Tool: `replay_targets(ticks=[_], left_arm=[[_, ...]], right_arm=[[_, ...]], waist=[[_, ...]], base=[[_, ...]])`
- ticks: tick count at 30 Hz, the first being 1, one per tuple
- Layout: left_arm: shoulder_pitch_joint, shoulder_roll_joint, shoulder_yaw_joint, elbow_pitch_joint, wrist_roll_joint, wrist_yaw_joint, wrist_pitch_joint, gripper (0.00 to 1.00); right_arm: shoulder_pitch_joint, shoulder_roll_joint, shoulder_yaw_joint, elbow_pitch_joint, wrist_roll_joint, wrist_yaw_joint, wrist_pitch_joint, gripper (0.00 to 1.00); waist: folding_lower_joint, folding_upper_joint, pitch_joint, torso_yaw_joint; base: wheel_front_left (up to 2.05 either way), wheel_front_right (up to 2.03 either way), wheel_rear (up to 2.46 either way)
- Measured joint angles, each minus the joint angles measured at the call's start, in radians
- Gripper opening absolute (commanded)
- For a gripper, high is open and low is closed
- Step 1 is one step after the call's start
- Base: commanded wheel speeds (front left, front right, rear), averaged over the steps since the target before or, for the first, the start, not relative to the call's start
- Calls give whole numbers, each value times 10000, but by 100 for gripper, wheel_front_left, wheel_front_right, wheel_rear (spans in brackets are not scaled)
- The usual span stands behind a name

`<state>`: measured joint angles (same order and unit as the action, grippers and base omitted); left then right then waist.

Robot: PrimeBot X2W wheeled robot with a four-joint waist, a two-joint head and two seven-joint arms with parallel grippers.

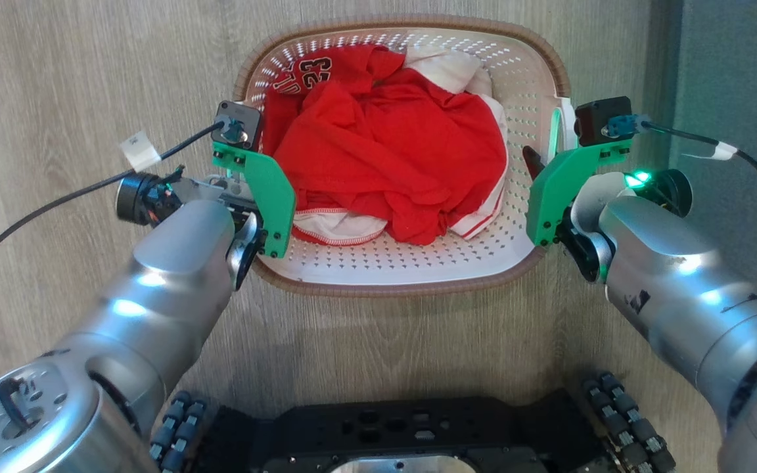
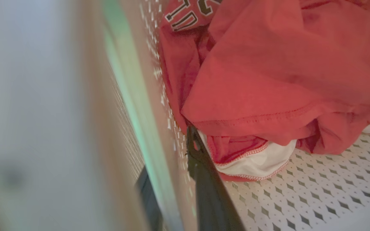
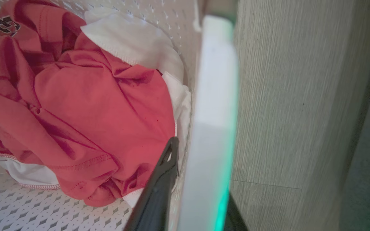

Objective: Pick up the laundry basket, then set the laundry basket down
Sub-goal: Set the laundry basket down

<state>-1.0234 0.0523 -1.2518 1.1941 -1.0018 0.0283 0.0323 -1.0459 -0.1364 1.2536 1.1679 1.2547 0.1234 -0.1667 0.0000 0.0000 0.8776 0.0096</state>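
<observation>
Two pincers grip the laundry basket [image 1: 418, 263] by its opposite sides. The left pincer [image 2: 169, 150] straddles the left wall. One dark finger [image 2: 204, 186] lies inside against the perforated plastic and the other outside, the jaws narrow with the wall clamped between them. The right pincer [image 3: 201, 170] is closed the same way on the white side handle [image 3: 214, 96], which is tinted green.

The basket is over the wooden floor [image 1: 56, 66], just ahead of the robot's dark base [image 1: 405, 427] and nearer the floor's right edge, where a grey panel [image 1: 733, 66] begins. Whether it touches the floor cannot be told. A crumpled red jersey [image 1: 391, 151] and a white garment [image 1: 451, 66] lie inside.
</observation>
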Motion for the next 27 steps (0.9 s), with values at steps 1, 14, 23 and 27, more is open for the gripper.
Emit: replay_targets(ticks=[1, 14, 23, 27], left_arm=[[-7, 0, 0, -10, 2, 2, -23, 0], [-31, 0, -2, -161, 2, 178, -67, 0], [-69, -8, -219, -249, 205, 336, -42, 81], [-51, -117, -322, -293, 334, 443, 35, 100]], right_arm=[[-2, 0, -2, 2, -42, -2, -35, 0], [-104, -19, 73, 142, -163, -2, -81, 0], [-160, -67, 142, 366, -349, 2, -169, 100], [-431, -48, 146, 397, -349, 2, -276, 100]], waist=[[0, 0, 14, 3], [0, 0, 153, 80], [0, 0, 204, 186], [0, 0, 214, 225]], base=[[0, 0, 0], [0, 0, 0], [0, 0, 0], [0, 0, 0]])
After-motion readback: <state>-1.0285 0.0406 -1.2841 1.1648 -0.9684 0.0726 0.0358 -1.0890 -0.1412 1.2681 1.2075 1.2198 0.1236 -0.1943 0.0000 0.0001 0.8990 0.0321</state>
